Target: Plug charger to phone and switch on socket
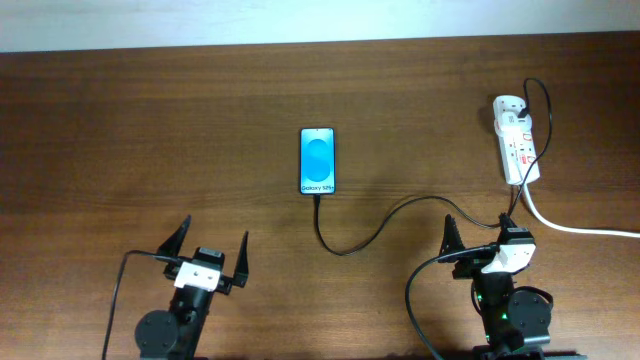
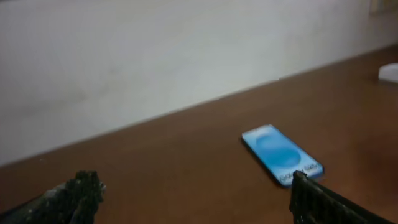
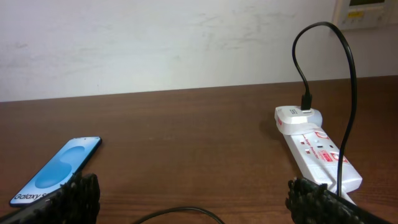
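– Logging the phone [image 1: 318, 161] first. Lies flat on the brown wood-grain worktop [image 1: 150, 130], about mid-field. Slim rectangle with rounded corners and a glossy face, lit bright blue, with a paler oval and a white text band at the near end.
– Noted. And the charger [image 1: 380, 228]?
– Thin, black, matte. Meets the phone's near edge with its tip, curves right in a loose S and passes just beside the right pincer [image 1: 477, 224]. Arches up in a tall loop, then drops into a white adapter block [image 3: 299, 116] seated at the far end of the socket [image 1: 517, 140].
– Socket itself?
– White, elongated, hard plastic with red-marked switches. Cannot tell switch positions. Sits at the far right of the worktop, well apart from the phone. Trails a thick white cord [image 1: 580, 228] off to the right.
– Pincers?
– Left pincer [image 1: 213, 232]: spread wide, dark and rough-textured, gripping nothing, touching nothing. Hangs near the front edge, left of the phone. Right pincer: spread wide too, empty. Cannot tell whether the charger touches a finger.
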